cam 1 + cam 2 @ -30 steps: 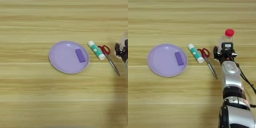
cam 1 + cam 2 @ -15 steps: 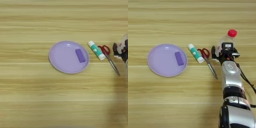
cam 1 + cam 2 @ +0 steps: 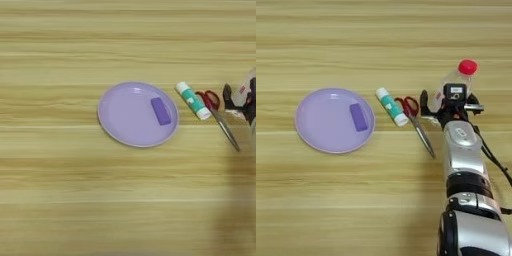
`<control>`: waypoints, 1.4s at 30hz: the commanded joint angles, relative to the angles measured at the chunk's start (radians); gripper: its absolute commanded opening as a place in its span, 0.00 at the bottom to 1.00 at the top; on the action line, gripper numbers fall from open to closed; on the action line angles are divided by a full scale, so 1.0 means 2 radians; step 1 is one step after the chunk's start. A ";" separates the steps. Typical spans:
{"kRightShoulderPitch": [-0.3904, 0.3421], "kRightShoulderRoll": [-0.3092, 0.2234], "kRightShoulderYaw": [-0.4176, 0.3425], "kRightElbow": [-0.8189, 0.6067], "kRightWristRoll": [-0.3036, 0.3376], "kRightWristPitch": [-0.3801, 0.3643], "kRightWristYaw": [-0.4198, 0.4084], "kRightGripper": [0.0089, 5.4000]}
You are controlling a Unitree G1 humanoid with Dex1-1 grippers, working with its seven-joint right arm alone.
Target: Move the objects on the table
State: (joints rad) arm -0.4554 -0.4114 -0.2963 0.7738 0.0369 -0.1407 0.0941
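Tilted further rightward since a second ago, bottle [image 3: 456,82] at open right pincer [image 3: 448,102] could slip onto scissors [image 3: 415,120].

The robot's right arm [image 3: 463,165] is a run of rounded silver shells with a soft metallic sheen. The forearm shell is smooth and egg-shaped near the wrist, with a small pale oval mark on its top. Below it sits a dark black band, like a joint ring, and then a broader silver segment swells toward the bottom edge. A thin black cable [image 3: 495,161] loops out along the outer side of the arm. The end effector [image 3: 448,102] is black: a boxy housing with a small light square panel on top, a slender dark finger [image 3: 424,101] on one side and short black-and-silver hardware on the other.
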 commanded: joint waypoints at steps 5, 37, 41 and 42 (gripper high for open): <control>0.004 -0.009 -0.006 -0.086 0.027 0.015 0.010 1.00; 0.202 0.037 0.001 -0.355 0.050 0.127 0.021 1.00; 0.220 0.039 0.008 -0.392 0.047 0.144 0.024 1.00; 0.223 0.040 0.009 -0.400 0.047 0.148 0.025 1.00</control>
State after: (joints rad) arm 0.0181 -0.3044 -0.2762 0.0494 0.1405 0.1602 0.1416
